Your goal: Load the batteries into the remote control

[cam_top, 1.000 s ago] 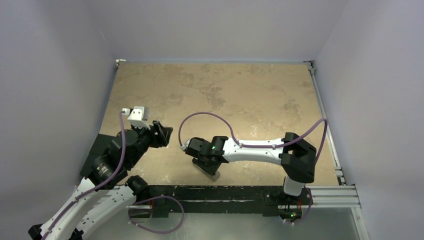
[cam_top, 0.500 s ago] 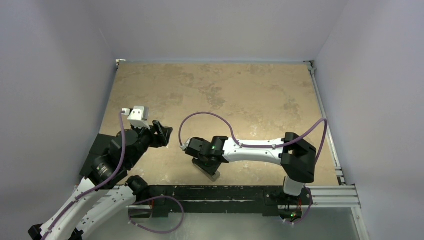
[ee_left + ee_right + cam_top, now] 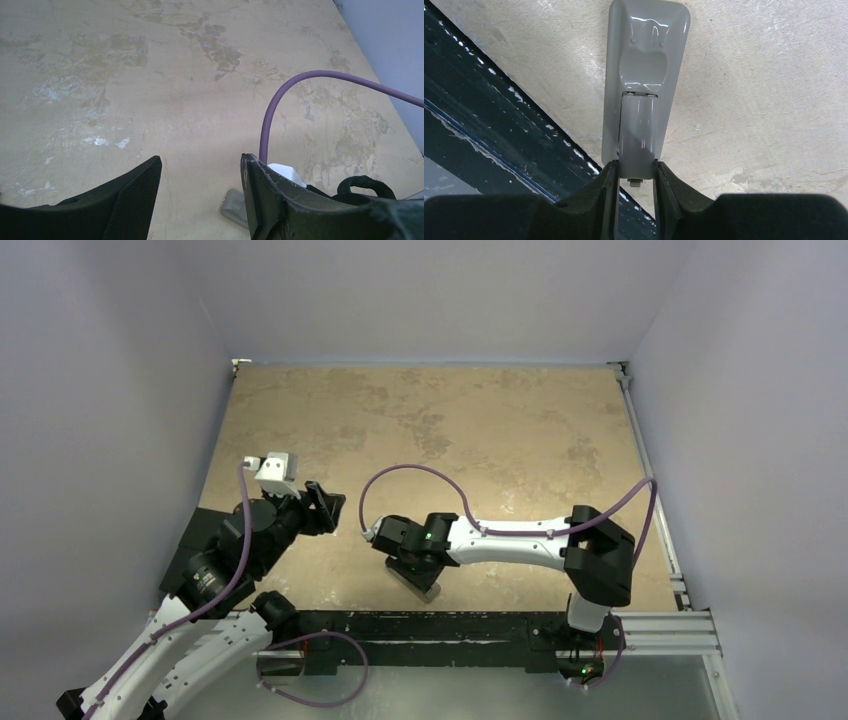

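Note:
The remote control (image 3: 649, 50) lies face down at the table's near edge with its grey back up; it also shows in the top view (image 3: 430, 591) and in the left wrist view (image 3: 231, 206). My right gripper (image 3: 636, 175) is shut on the small flat grey cover piece (image 3: 638, 132), which it holds over the remote's battery recess with its far end at the recess edge. The same gripper shows in the top view (image 3: 418, 574). The batteries are out of view. My left gripper (image 3: 200, 185) is open and empty, left of the remote and above the table; it shows in the top view (image 3: 325, 508).
The black rail of the arm mount (image 3: 499, 135) runs just beside the remote along the table's near edge. A purple cable (image 3: 300, 85) arcs over the tan tabletop (image 3: 450, 430). Grey walls stand on three sides.

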